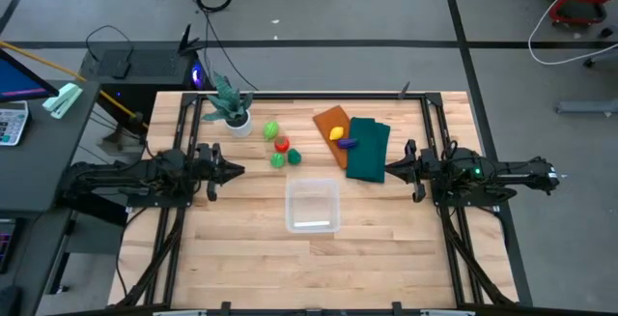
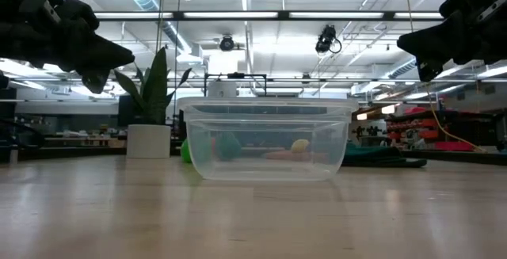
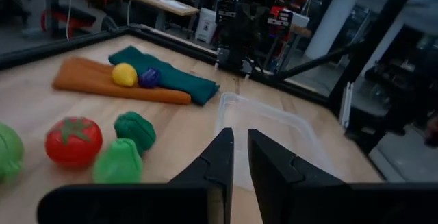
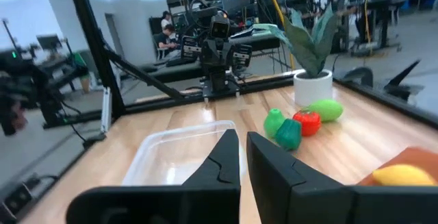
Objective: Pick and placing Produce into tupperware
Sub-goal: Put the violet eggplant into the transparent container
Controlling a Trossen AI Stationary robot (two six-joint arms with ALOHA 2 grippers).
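Note:
The clear square tupperware point(image 1: 312, 205) rests on its base at the middle of the wooden table, nearer the front edge. Behind it on the wood lie a light green piece point(image 1: 271, 129), a red tomato point(image 1: 282, 144) and two darker green pieces point(image 1: 294, 157). A yellow piece point(image 1: 336, 132) and a purple piece point(image 1: 349, 143) lie on the folded cloths. My left gripper point(image 1: 237, 169) hovers level at the table's left, slightly open and empty, and points toward the middle. My right gripper point(image 1: 391, 171) faces it from the right, shut and bare. Both hang well above the tabletop in the low view.
A potted plant point(image 1: 230, 108) in a white pot stands at the far left. An orange folded cloth point(image 1: 328, 121) and a dark green one point(image 1: 369, 152) lie at the far right of centre. Black frame rails point(image 1: 290, 95) border the table. Bare wood lies in front of the tupperware.

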